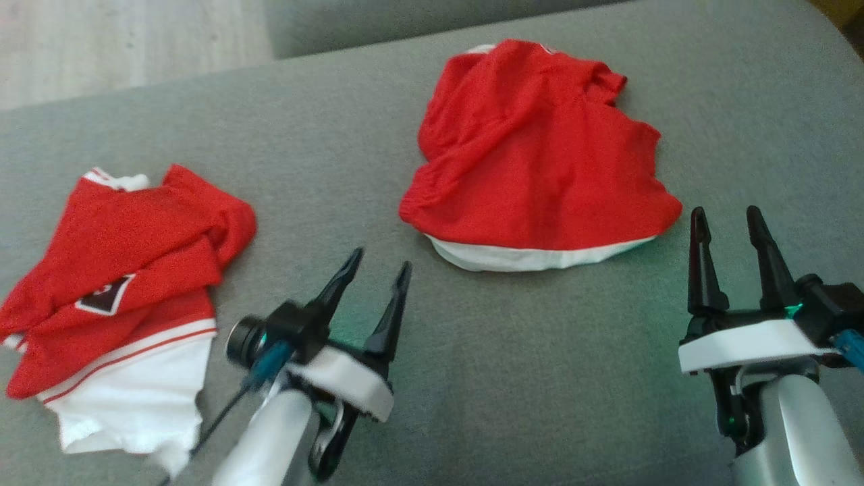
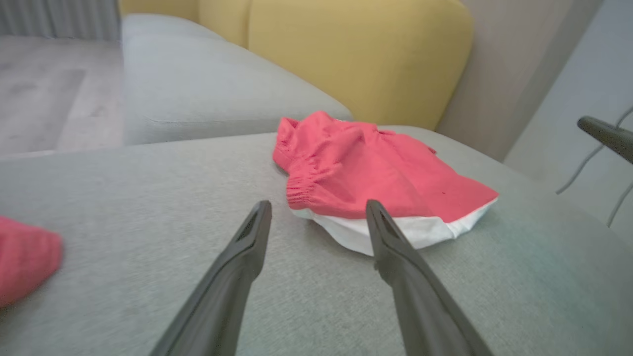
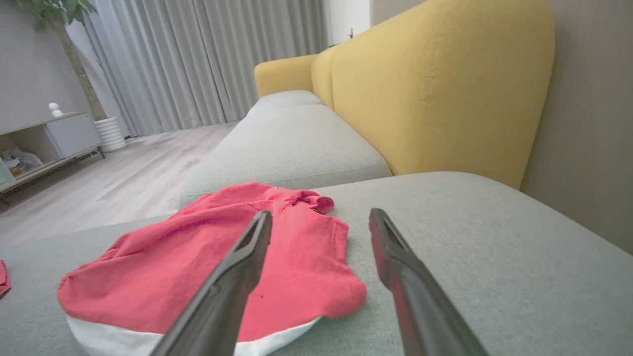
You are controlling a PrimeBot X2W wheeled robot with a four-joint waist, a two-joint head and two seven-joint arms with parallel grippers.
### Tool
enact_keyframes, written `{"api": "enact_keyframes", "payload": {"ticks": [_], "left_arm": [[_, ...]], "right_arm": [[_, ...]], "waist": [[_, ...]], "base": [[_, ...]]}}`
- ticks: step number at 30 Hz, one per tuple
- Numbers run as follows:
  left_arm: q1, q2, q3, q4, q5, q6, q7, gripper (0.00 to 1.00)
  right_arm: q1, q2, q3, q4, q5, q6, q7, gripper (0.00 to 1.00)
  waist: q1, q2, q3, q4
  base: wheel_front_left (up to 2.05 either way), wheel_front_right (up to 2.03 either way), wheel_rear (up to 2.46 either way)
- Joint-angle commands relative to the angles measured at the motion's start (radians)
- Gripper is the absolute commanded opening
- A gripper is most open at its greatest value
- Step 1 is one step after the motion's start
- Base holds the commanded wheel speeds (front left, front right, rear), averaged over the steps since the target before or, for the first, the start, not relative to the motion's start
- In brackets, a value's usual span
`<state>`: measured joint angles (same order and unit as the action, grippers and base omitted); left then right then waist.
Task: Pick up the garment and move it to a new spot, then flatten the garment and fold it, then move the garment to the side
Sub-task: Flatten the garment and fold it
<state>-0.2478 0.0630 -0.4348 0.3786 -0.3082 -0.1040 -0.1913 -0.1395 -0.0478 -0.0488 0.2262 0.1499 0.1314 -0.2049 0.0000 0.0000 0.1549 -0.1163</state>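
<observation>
Fingers [image 1: 700,263] apart, left pincer [image 1: 381,258] leans toward right pincer [image 1: 724,210].

We see both pieces lying on the sofa seat [image 1: 486,378]: the garment [image 1: 540,162] at one o'clock from the middle, the other garment [image 1: 115,270] out at nine o'clock, well apart. Our left claw [image 1: 381,258] hangs at seven o'clock of the garment, our right claw [image 1: 725,210] at four o'clock, just beside its edge. The backrest [image 3: 435,84] stands behind the seat.

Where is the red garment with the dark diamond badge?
Head view: the badged garment lies crumpled at the left on the grey cushion, beside the left end effector, apart from the other red garment.
</observation>
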Motion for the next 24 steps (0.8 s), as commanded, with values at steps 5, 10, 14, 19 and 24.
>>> {"api": "enact_keyframes", "payload": {"ticks": [5,10,14,19,24], "left_arm": [[-0.167,0.023,-0.042,0.074,-0.025,-0.022,0.073,1.0],[-0.26,0.043,-0.08,0.175,-0.057,-0.026,0.094,1.0],[-0.322,0.048,-0.089,0.252,-0.068,-0.026,0.067,1.0],[-0.357,0.05,-0.111,0.299,-0.08,-0.026,0.029,1.0],[-0.379,0.051,-0.142,0.327,-0.089,-0.026,-0.005,1.0]], "right_arm": [[-0.047,-0.003,0.034,-0.048,0.03,-0.001,-0.004,1.0],[-0.062,-0.003,0.038,-0.044,0.044,-0.001,-0.018,1.0],[-0.075,-0.003,0.043,-0.038,0.052,-0.001,-0.029,1.0],[-0.079,-0.002,0.046,-0.025,0.057,-0.001,-0.037,1.0],[-0.08,-0.002,0.051,-0.01,0.058,-0.001,-0.042,1.0]], "waist": [[0.0,0.0,0.085,-0.071],[0.0,0.0,0.126,-0.11],[0.0,0.0,0.147,-0.131],[0.0,0.0,0.151,-0.139],[0.0,0.0,0.149,-0.141]], "base": [[0.0,0.0,0.0],[0.0,0.0,0.0],[0.0,0.0,0.0],[0.0,0.0,0.0],[0.0,0.0,0.0]]}}
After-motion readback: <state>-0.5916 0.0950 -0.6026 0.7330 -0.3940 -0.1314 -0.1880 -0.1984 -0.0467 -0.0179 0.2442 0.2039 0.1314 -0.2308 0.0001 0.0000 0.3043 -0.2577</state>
